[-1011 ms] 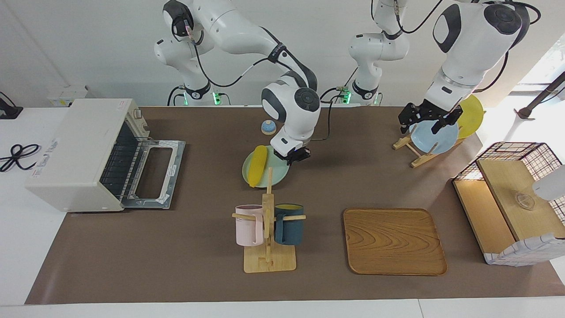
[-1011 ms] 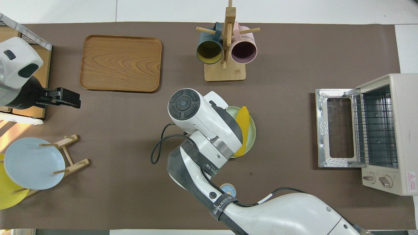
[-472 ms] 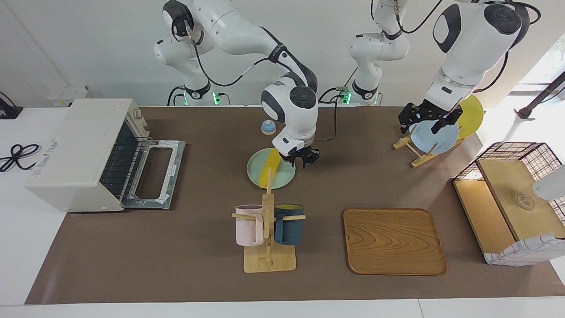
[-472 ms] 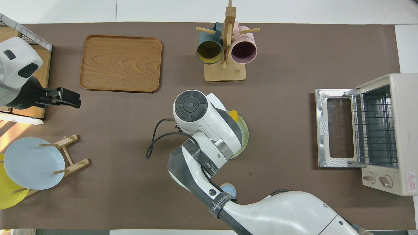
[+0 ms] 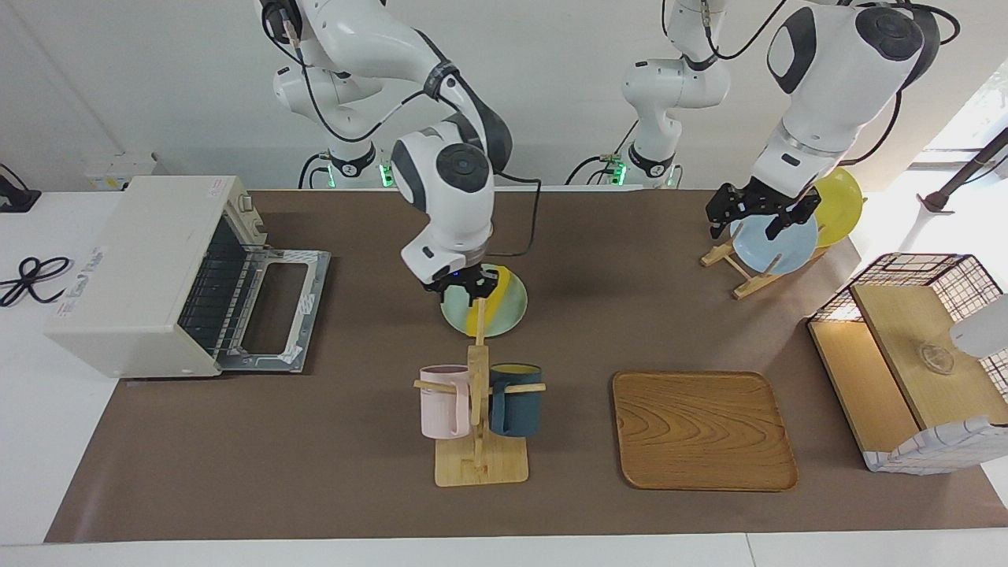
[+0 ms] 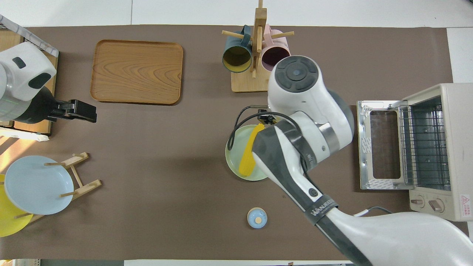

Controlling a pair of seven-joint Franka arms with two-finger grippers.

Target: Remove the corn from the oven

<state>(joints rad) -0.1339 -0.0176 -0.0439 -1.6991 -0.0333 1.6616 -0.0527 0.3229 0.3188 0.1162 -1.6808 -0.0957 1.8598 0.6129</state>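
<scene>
The corn [image 5: 491,304] lies slantwise on a pale green plate [image 5: 512,303] in the middle of the table, outside the oven [image 5: 134,272]. The overhead view shows the corn [image 6: 250,152] on the plate [image 6: 236,155] too. The oven's glass door [image 5: 276,307] is folded down flat and its wire rack [image 6: 423,144] is bare. My right gripper [image 5: 466,293] hangs open just above the plate's rim at the oven's side of the corn, holding nothing; in the overhead view its own arm hides it. My left gripper [image 5: 752,216] waits open near the plate rack.
A wooden mug stand [image 5: 479,425] with a pink and a dark blue mug stands farther from the robots than the plate. A wooden tray [image 5: 703,429], a wire-and-wood basket [image 5: 913,354], a plate rack with blue and yellow plates [image 5: 776,244] and a small blue knob [image 6: 257,217] also stand here.
My right gripper opened and its arm swung across the plate toward the oven's end. The plate slid a little toward the left arm's end and the corn turned on it. The left arm barely moved.
</scene>
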